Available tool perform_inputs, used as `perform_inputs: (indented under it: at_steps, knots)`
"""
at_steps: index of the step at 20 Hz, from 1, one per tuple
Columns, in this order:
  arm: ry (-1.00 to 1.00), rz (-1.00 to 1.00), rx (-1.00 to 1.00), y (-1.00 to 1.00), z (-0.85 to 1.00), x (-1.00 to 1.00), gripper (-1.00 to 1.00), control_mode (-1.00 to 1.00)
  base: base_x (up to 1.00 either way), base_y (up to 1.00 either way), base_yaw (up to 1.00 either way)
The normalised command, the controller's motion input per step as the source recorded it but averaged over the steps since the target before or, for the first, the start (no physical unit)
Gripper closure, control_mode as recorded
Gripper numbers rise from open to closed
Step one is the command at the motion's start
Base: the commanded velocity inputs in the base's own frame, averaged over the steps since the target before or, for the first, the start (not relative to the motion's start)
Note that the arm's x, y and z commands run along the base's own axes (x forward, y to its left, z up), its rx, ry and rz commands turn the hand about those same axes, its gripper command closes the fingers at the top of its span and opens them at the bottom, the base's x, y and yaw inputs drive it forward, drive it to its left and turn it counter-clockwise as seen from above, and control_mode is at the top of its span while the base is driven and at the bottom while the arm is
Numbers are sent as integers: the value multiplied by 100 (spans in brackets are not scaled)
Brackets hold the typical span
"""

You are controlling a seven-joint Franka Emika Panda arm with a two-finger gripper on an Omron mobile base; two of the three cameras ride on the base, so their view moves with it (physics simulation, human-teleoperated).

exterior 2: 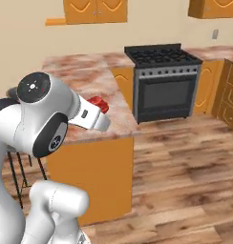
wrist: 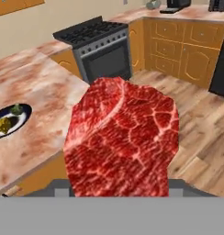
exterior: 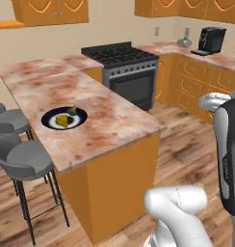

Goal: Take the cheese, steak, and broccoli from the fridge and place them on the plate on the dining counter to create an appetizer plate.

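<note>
The steak (wrist: 120, 140), a marbled red slab, sits close in front of the hand camera and hides the fingertips. In the right base view it shows as a red lump (exterior 2: 100, 103) at the end of my arm, with my gripper (exterior 2: 97, 107) shut on it, above the near end of the dining counter (exterior 2: 80, 76). The navy-rimmed plate (exterior: 80, 120) lies on the dining counter (exterior: 114, 116) near its left edge. It carries the yellow cheese (exterior: 62, 120) and the broccoli (exterior: 72, 111). In the hand view the plate (wrist: 23, 115) lies far left, well apart from the steak.
Two grey stools (exterior: 23, 159) stand along the counter's left side. A black stove (exterior: 124, 60) stands to the right of the counter's far end. Orange cabinets and a coffee machine (exterior: 209, 40) line the right wall. Wood floor (exterior: 187, 144) lies open to the right.
</note>
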Motion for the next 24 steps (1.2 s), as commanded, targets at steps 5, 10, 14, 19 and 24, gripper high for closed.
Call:
perform_inputs:
  at_steps: [5,10,14,19,24]
  knots:
    - [0,0,0,0,0,0,100,100,33,37,78]
    - [0,0,0,0,0,0,100,100,92,4,28]
    - [0,0,0,0,0,0,100,100,100,1,14]
    - [5,9,-2,19,-5,30,100,-100,59,16,8]
    - [12,30,-7,56,-31,78,100,-100,0,0,0]
